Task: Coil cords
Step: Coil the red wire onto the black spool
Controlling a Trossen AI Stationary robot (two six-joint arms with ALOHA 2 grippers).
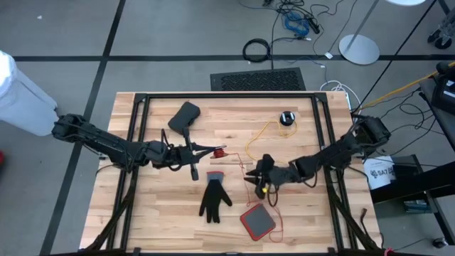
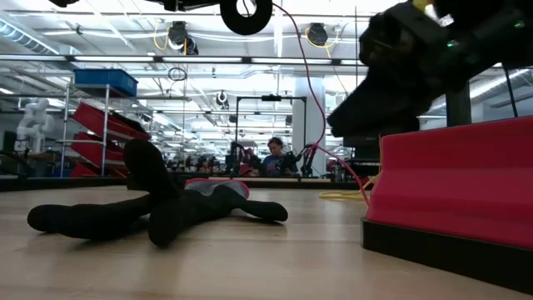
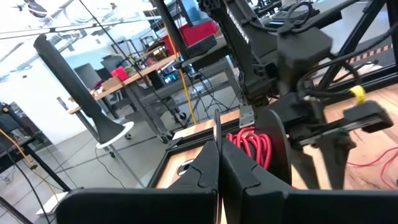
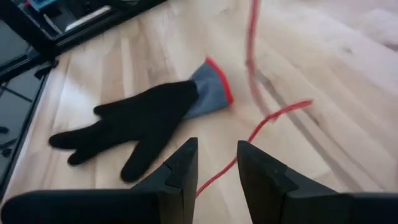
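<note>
A red cord runs from a small coil [image 1: 220,151] at my left gripper [image 1: 212,151] down to the table. It trails past my right gripper [image 1: 253,178] to the red pad. In the right wrist view my right gripper [image 4: 217,162] is open. Its fingers stand well above the table, on either side of the red cord [image 4: 264,121], without touching it. A thin yellow cord [image 1: 264,131] lies in a loose loop at the far right, joined to a black round puck [image 1: 286,118]. My left gripper [image 3: 217,165] is shut. My left gripper is shut on the red cord at its coiled end [image 3: 252,146], with the coil bunched just past the fingertips. The fingers lie level, coming from the table's left. They hide the exact place of contact. The coil is lifted clear, and the cord hangs slack to the table.
A black glove [image 1: 213,199] with a grey, red-edged cuff lies flat at the near middle. A red square pad [image 1: 257,220] sits near the front edge and a black object [image 1: 185,117] at the far left. Black frame rails [image 1: 135,142] border the table. A person [image 2: 273,157] sits far behind.
</note>
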